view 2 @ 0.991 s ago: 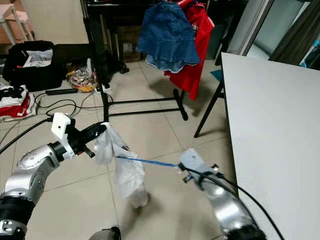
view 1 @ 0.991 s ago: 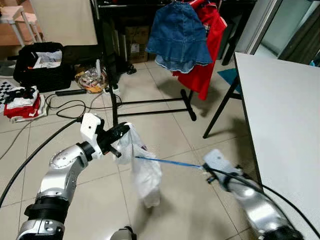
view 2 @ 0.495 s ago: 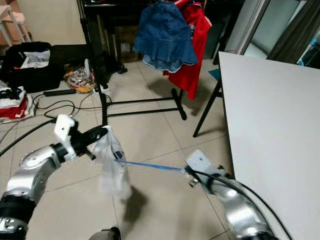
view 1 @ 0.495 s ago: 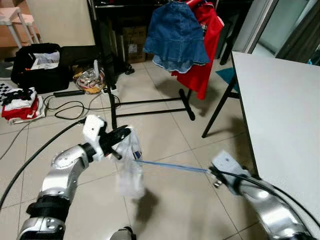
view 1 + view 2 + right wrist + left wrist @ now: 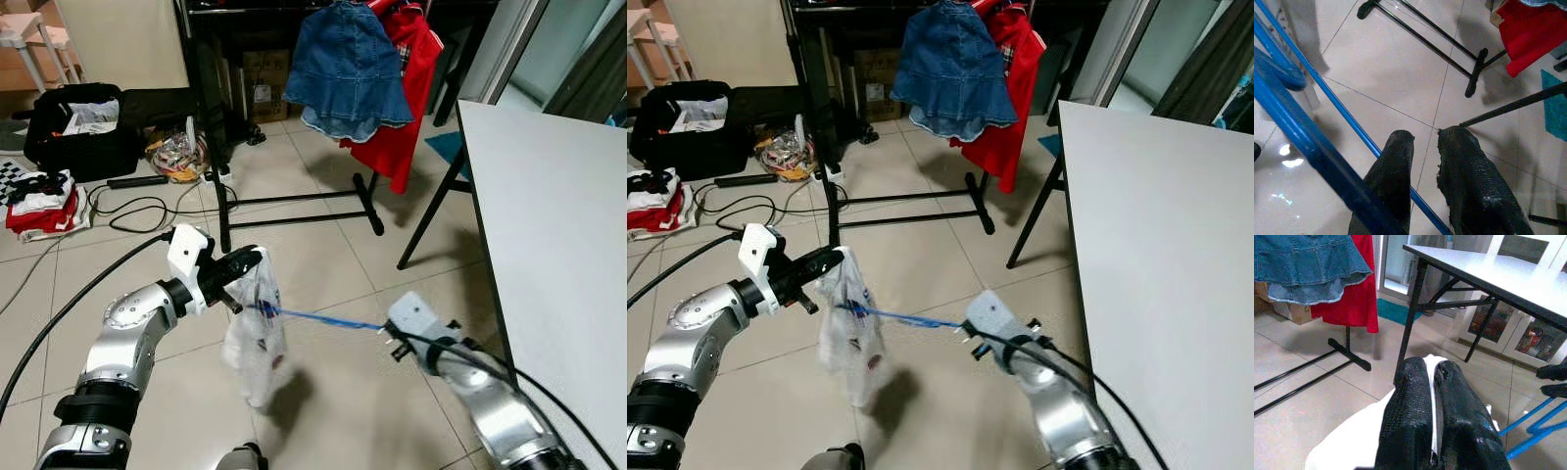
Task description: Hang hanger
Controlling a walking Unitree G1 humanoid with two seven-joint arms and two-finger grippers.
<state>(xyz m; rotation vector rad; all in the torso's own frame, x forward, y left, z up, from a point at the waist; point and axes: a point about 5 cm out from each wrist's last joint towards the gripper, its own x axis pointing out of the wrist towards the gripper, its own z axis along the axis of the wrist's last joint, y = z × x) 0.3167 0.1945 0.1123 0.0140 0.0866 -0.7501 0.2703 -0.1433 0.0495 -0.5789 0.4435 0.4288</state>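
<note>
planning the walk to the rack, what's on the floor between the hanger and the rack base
Bare tile in the eye views: nothing lies between the blue hanger and the rack base; the cables lie off to the left.

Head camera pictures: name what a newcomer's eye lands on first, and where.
First, the white garment dangling over the tiled floor, pinched by the left gripper, with a blue hanger running across to the right gripper. Behind them, a denim skirt and a red garment hang on a black rack, and a white table stands on the right.
</note>
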